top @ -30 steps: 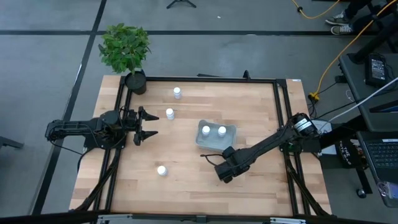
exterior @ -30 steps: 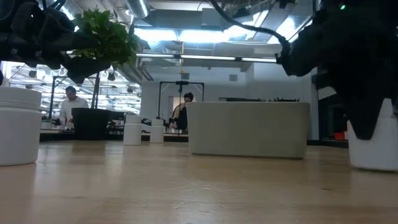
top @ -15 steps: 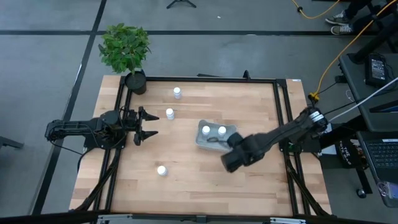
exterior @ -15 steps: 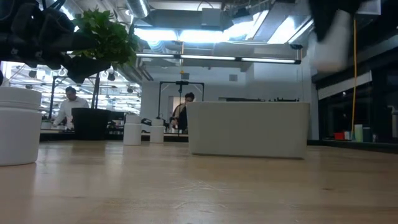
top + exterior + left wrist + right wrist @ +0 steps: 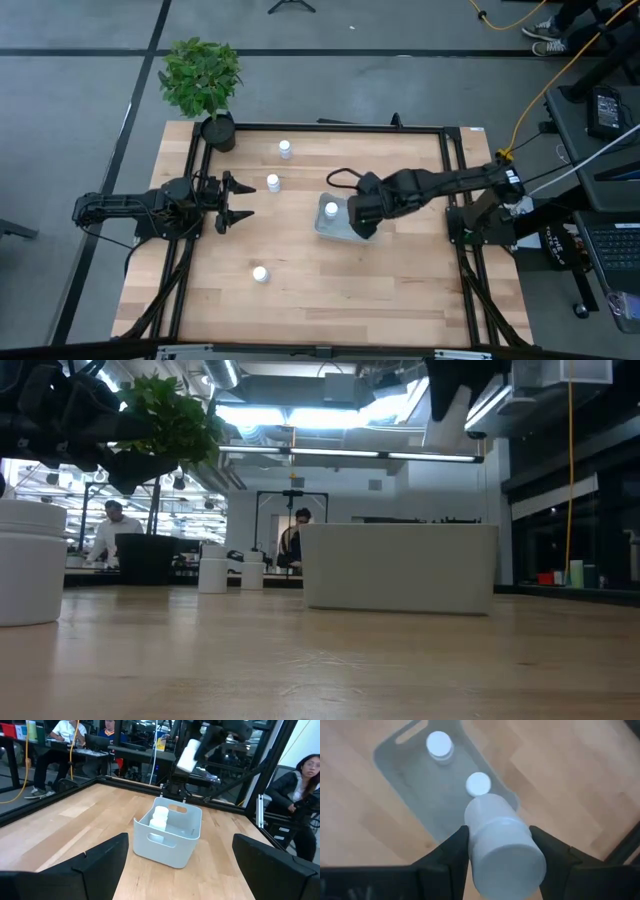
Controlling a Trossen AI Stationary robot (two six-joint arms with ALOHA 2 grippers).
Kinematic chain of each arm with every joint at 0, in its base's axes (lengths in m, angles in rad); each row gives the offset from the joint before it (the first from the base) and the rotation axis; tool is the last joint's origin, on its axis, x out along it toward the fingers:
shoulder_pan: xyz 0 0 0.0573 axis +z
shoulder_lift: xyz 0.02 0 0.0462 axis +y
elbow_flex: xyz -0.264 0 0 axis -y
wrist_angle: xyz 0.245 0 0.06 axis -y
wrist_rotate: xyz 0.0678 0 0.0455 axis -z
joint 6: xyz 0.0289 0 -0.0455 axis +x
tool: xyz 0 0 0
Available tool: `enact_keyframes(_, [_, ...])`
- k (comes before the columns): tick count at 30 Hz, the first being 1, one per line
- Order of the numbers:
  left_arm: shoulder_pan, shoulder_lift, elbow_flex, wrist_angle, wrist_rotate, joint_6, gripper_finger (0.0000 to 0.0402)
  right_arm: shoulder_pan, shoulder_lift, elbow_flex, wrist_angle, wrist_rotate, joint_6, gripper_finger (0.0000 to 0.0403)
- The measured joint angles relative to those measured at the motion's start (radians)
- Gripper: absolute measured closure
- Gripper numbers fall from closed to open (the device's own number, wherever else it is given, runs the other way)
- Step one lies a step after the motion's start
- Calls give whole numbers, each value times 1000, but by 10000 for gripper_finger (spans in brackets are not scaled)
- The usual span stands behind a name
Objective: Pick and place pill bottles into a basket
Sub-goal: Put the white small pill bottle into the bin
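Two dark arms, matte black all over.
Left arm (image 5: pixel 130 210): chunky jointed segments, gripper (image 5: pixel 240 202) w/ two pointed black fingers. Right arm (image 5: pixel 450 185): slim black links, black cable loop nr wrist, pale silver collar at base joint; flat, broad black fingers (image 5: pixel 447 852).

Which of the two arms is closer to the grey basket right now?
The right. Its gripper hangs above the basket, holding a pill bottle. The left gripper waits well off to the side, jaws open.
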Motion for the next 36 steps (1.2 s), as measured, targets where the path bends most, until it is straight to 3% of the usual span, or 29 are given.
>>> enact_keyframes(6, [0,0,0,0,3,0,52,-37,3,-95,106,-12,-78,233])
enact_keyframes(12, [0,0,0,0,4,0,52,-47,4,-218,243,-107,-118,233])
enact_keyframes(19, [0,0,0,0,3,1,52,-56,4,-364,285,-164,-118,233])
enact_keyframes(26, [0,0,0,0,2,1,52,-88,4,-432,430,-203,-167,233])
enact_keyframes(36, [0,0,0,0,-1,1,52,-144,4,-508,454,-218,-192,233])
